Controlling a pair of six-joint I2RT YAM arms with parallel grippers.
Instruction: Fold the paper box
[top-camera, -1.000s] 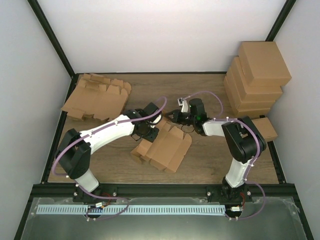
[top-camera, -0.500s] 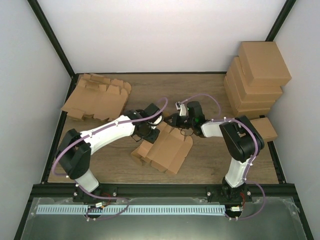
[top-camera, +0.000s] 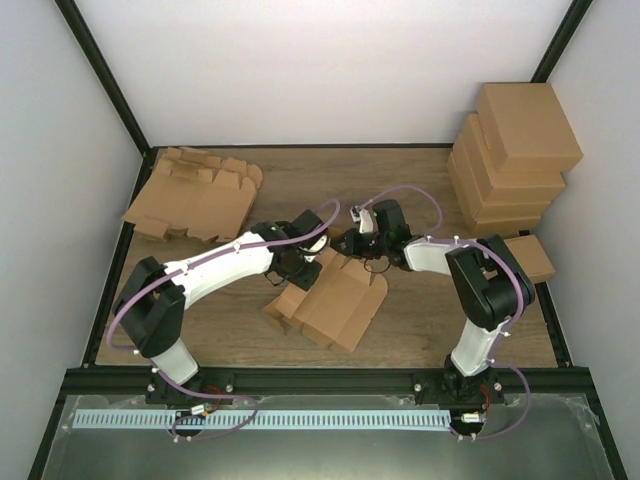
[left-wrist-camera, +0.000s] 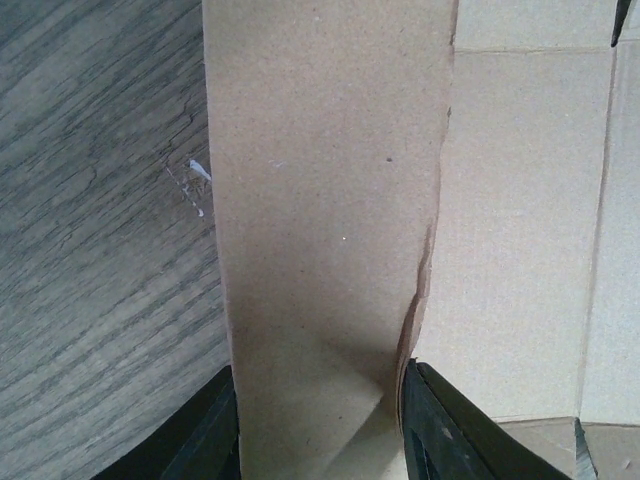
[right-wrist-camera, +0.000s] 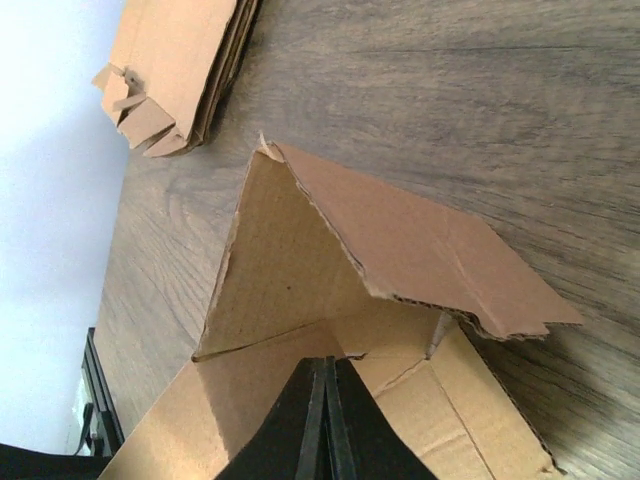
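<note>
The paper box (top-camera: 335, 300) lies part-folded in the middle of the table, flaps spread. My left gripper (top-camera: 300, 262) is at its back left corner. In the left wrist view a tall flap (left-wrist-camera: 320, 200) stands between the two black fingers (left-wrist-camera: 445, 430), touching both, so the left gripper (left-wrist-camera: 318, 372) is shut on it. My right gripper (top-camera: 352, 245) is at the box's back edge. In the right wrist view the right gripper (right-wrist-camera: 326, 362) is shut with nothing in it, tips against an inner corner of the paper box (right-wrist-camera: 300, 290), under a raised flap (right-wrist-camera: 420, 250).
A pile of flat cardboard blanks (top-camera: 195, 195) lies at the back left, also seen in the right wrist view as the pile of blanks (right-wrist-camera: 180, 60). Folded boxes (top-camera: 515, 150) are stacked at the back right, with one small box (top-camera: 530, 257) beside the right arm.
The right gripper has moved a little toward the near side into the box's back edge. The box has slid a little toward the near side. The left gripper still holds its flap.
</note>
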